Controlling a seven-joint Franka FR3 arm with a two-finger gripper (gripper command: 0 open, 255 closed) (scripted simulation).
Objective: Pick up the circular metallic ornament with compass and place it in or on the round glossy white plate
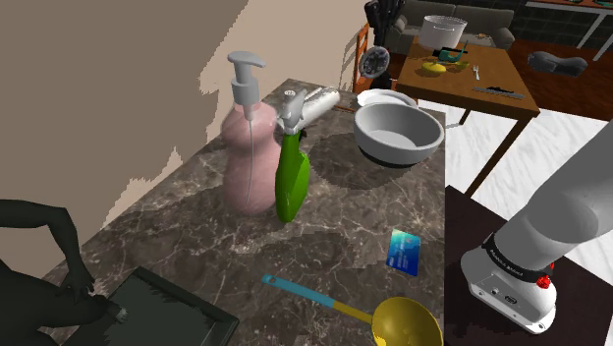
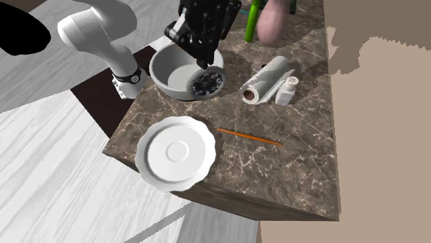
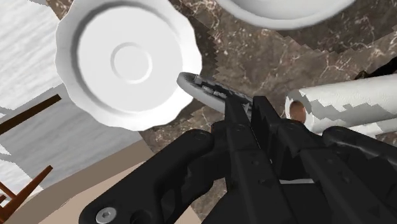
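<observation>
My black gripper (image 2: 205,63) is shut on the circular ornament (image 2: 208,82), a dark disc with a metallic rim, which hangs above the counter at the rim of the grey bowl (image 2: 173,72). In the wrist view the ornament (image 3: 205,88) shows edge-on, clasped between the fingers (image 3: 236,116), right beside the round white plate (image 3: 130,60). That plate (image 2: 176,152) lies flat at the counter's corner, a short way from the ornament. In the shoulder view the ornament (image 1: 375,62) hangs under the gripper (image 1: 378,39), beyond the bowl (image 1: 398,133) and the plate (image 1: 386,97).
On the marble counter lie a paper roll (image 2: 266,79), a white shaker (image 2: 286,90) and an orange pencil (image 2: 248,136). Further along are a pink pump bottle (image 1: 246,157), a green spray bottle (image 1: 293,167), a blue card (image 1: 404,252), a yellow ladle (image 1: 403,319) and a dark tray (image 1: 167,310).
</observation>
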